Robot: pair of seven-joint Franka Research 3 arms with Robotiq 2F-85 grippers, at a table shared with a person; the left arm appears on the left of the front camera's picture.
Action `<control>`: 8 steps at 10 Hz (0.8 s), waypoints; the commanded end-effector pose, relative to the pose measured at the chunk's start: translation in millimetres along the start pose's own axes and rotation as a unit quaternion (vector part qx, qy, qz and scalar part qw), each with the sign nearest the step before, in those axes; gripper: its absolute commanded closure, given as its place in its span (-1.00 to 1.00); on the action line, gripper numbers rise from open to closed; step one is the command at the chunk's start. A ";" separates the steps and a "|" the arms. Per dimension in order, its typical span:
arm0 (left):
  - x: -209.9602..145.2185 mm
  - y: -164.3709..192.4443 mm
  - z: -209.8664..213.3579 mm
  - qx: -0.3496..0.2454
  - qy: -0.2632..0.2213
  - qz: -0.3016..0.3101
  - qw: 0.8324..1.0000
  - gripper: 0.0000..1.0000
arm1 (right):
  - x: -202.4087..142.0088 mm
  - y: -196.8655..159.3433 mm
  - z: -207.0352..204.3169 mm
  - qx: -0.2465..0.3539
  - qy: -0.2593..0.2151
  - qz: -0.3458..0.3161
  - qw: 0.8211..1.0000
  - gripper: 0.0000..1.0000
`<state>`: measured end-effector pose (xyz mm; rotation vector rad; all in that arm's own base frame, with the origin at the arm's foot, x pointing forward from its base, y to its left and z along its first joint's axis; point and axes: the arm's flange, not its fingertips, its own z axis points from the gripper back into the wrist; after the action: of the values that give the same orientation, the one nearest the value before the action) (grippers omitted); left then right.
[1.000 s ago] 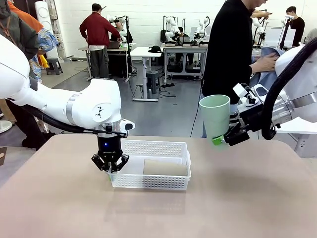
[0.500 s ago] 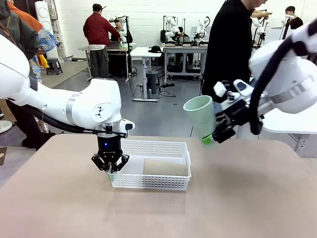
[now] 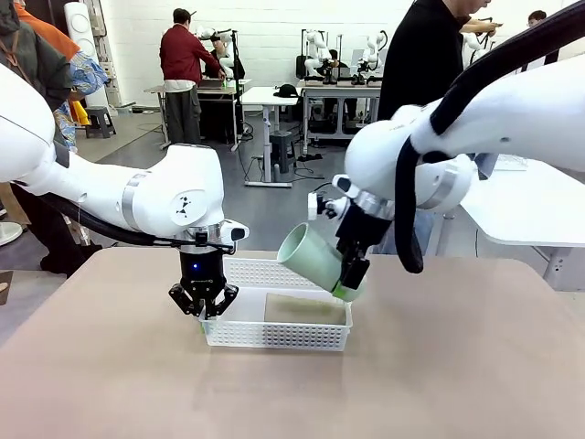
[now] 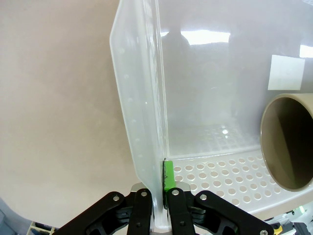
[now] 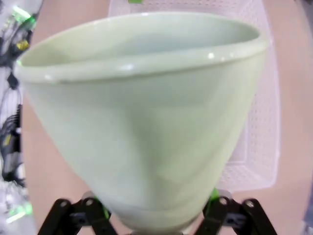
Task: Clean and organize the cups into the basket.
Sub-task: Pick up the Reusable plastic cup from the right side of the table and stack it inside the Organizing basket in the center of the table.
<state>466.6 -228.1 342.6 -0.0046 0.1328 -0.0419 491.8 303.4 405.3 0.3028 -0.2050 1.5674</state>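
The white basket (image 3: 245,333) sits mid-table. My left gripper (image 3: 204,312) is shut on its left end wall (image 4: 146,147), the green pad (image 4: 168,175) pressed against the inner side. A tan-brown cup (image 3: 304,309) lies on its side in the basket, its open mouth (image 4: 288,142) facing the left wrist camera. My right gripper (image 3: 348,285) is shut on the base of a mint green cup (image 3: 313,257), held tilted above the basket's right half with its mouth pointing left. That cup (image 5: 142,112) looms large before the right wrist camera, with the basket (image 5: 264,122) below it.
A person in black stands at the far side of the table behind my right arm. The tan tabletop (image 3: 439,366) spreads bare in front of and to the right of the basket. Other people and tables stand farther back.
My right arm has swung left from the table's right edge, carrying the mint cup over the basket and tipping it from upright to slanted. The left arm has stayed still.
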 end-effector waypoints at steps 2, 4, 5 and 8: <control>-1.4 1.0 -2.7 0.002 0.002 -0.001 1.000 1.00 | 21.7 -21.4 -4.9 0.013 0.041 -0.006 0.999 -0.59; -1.4 1.0 -2.7 0.002 0.002 -0.001 1.000 1.00 | 27.3 -24.7 -8.2 0.008 0.063 -0.005 0.998 -0.59; -1.4 1.0 -2.7 0.002 0.002 -0.001 1.000 1.00 | 29.6 -28.1 -11.6 0.002 0.068 0.007 0.998 -0.59; -1.4 1.0 -2.7 0.002 0.002 -0.001 1.000 1.00 | 33.1 -41.2 -21.3 -0.005 0.066 0.035 0.997 -0.59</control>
<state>466.6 -228.1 342.5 -0.0046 0.1329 -0.0419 522.4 334.6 393.7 0.2080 -0.1131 1.6308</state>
